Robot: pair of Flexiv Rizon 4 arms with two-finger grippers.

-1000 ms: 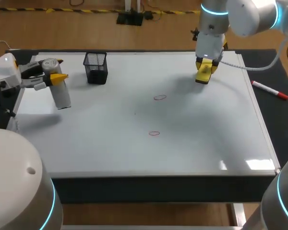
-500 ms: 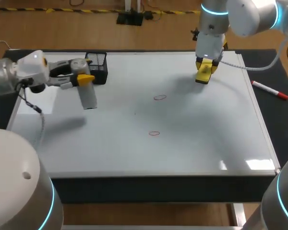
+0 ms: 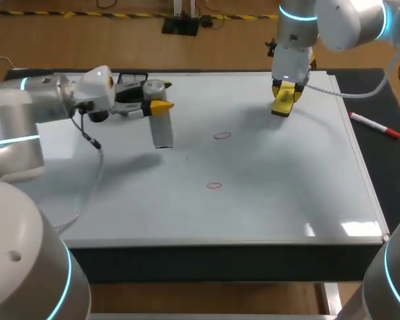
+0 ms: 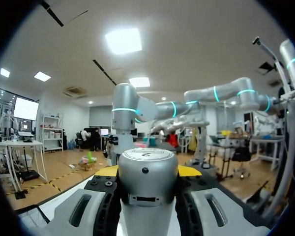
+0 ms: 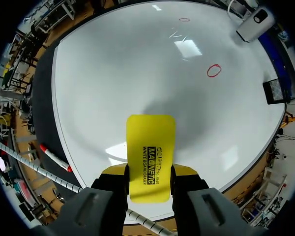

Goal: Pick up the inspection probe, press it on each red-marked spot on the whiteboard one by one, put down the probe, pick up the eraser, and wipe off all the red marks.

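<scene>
1. Whiteboard (image 3: 267, 207): lies on the surface, beneath both hands.
2. Left hand (image 3: 157, 97): clamped on the inspection probe (image 3: 162, 131), which hangs below it.
3. Right hand (image 3: 285, 93): clamped on the yellow eraser (image 3: 283, 105).
4. Red marks (image 3: 222, 136): two, between the hands.

Robotics lab, whiteboard test bench

Two grey robot arms with glowing cyan joint rings, the left arm (image 3: 27, 120) and the right arm (image 3: 347, 23), hang over a whiteboard (image 3: 273, 207) laid flat on a black tabletop (image 3: 395, 173). Small red circles (image 3: 222, 135) are drawn on it, and a red-capped marker (image 3: 375, 125) lies beside its right edge.
</scene>
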